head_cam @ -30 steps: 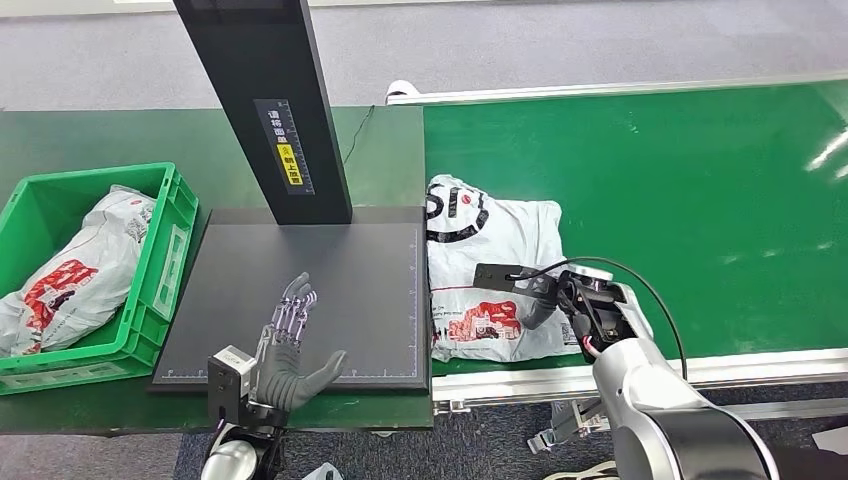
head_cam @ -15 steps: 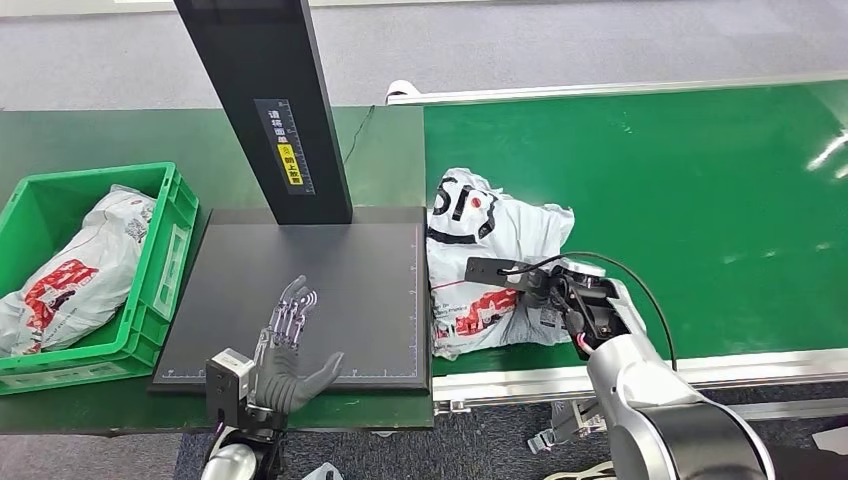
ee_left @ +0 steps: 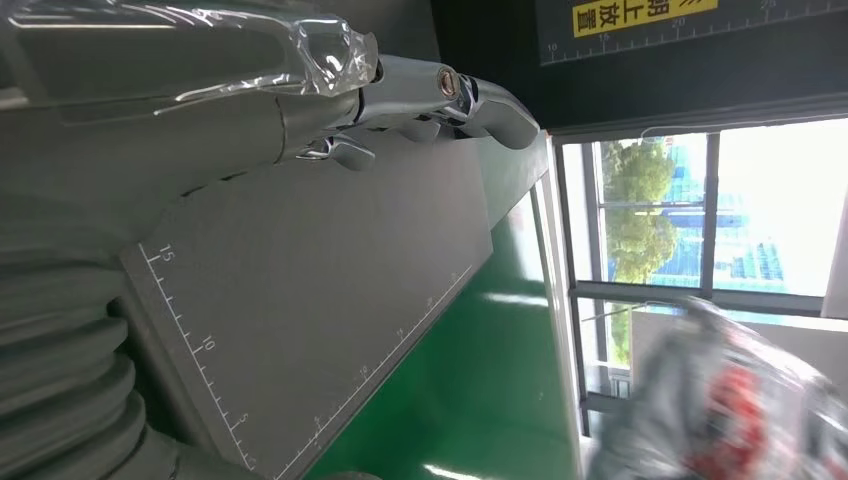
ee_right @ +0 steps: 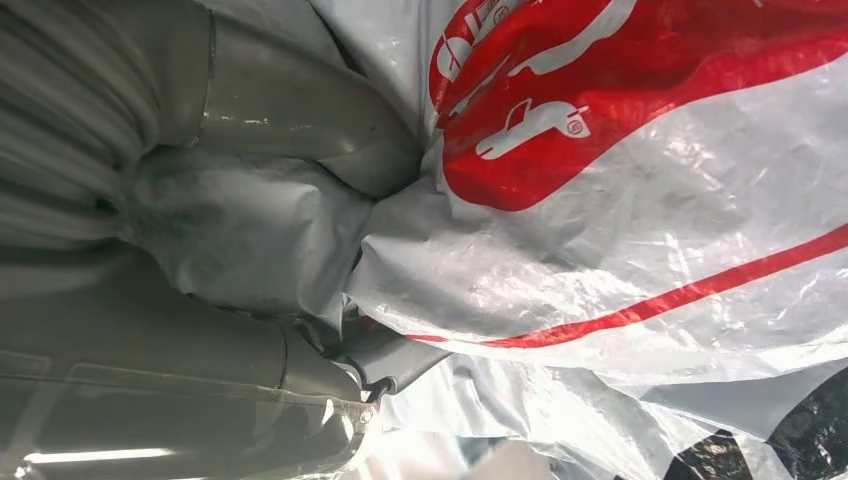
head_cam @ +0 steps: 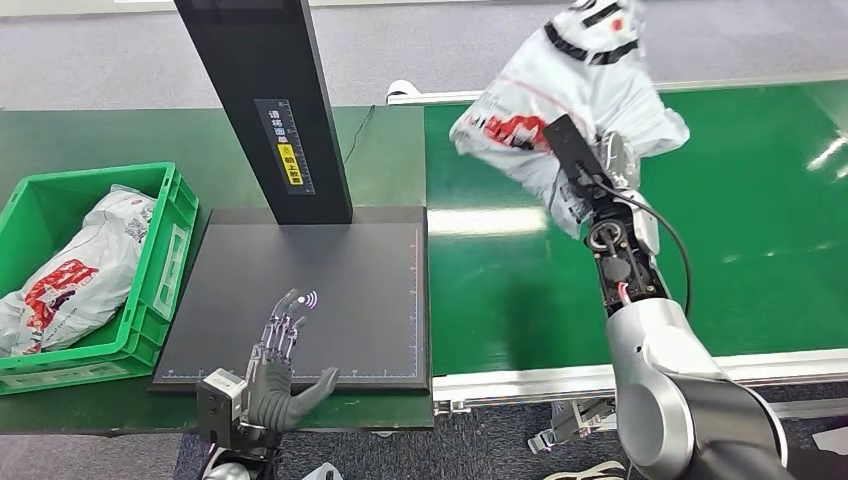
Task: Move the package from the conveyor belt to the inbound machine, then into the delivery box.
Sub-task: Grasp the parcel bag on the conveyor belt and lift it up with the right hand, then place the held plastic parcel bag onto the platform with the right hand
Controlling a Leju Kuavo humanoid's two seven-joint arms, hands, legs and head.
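Gripping the package (head_cam: 560,95), the right hand (head_cam: 610,165) holds it up in the air above the green conveyor belt (head_cam: 720,230); fingers mostly hidden behind bunched plastic and the black wrist cam in head view. Right wrist view shows the thumb and fingers (ee_right: 300,130) clamped on a crumpled fold of the white/red bag (ee_right: 620,220). Pkg top is cut off by the frame edge, so full outline can't be made out. In left wrist view the pkg is a blur (ee_left: 730,410) well beyond the fingertips.

Left hand (head_cam: 278,365) sits low at the near edge of the black scanner plate (head_cam: 330,270), palm open, fingers (head_cam: 285,325) apart and stretched fwd over the plate, holding nothing. Plate surface ahead of the fingertips is bare up to the black column (head_cam: 270,110). Outboard of the left fingers, well apart, a green crate (head_cam: 160,270) holds another bag (head_cam: 75,265). Belt under the lifted pkg is open green, with its metal rail (head_cam: 560,380) on the near side.
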